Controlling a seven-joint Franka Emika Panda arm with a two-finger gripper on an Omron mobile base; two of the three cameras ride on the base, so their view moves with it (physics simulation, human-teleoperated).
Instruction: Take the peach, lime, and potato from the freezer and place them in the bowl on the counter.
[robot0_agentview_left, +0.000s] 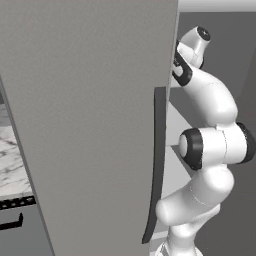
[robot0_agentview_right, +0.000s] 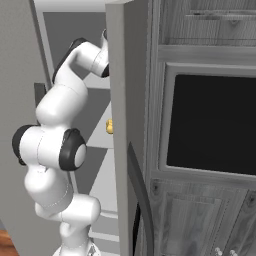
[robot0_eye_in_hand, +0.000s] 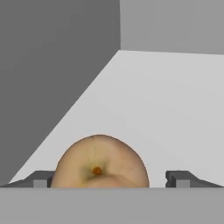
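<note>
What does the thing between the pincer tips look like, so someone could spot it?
Inside the grey freezer, on its white shelf, sits a round tan peach. It lies between the open pincer tips, with a small orange spot at its middle.

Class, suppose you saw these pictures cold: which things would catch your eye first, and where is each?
In the hand view, a tan rounded item, likely the peach, sits on the white shelf between the two spread dark fingers. In the base views, the white arm reaches past the grey freezer door into the freezer.
</note>
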